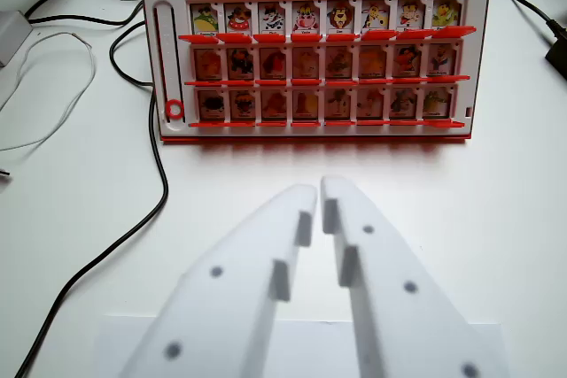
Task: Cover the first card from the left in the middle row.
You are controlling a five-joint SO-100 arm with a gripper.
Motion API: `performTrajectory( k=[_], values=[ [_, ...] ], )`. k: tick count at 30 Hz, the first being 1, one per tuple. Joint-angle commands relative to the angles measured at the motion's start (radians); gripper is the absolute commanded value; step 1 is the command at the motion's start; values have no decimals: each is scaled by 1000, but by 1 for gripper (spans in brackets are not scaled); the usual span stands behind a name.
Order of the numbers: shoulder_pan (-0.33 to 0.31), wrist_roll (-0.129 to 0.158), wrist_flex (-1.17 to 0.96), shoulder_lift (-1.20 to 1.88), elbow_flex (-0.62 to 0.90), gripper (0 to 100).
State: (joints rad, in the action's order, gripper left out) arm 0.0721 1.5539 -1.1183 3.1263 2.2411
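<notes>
A red and white game board [314, 46] stands on the white table at the top of the wrist view, with three rows of small picture cards. The top row shows clear cartoon animals; the middle and bottom rows look orange-tinted. The first card from the left in the middle row [208, 64] is in view, tinted like its neighbours. My white gripper [320, 190] fills the lower middle of the view, well short of the board's front edge. Its two fingertips almost touch, with nothing between them.
A black cable [158, 157] runs down the table left of the board. Thin white wires [53, 86] lie further left. Another black cable [532, 15] and a dark object sit at the right edge. A red slider [174, 110] sits in the board's left slot.
</notes>
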Motion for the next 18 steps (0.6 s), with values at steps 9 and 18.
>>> performTrajectory(
  k=[9,18],
  values=[
    [18,-9,-21,-6,-80,0],
    [41,-5,5,-48,-95,0]
  ],
)
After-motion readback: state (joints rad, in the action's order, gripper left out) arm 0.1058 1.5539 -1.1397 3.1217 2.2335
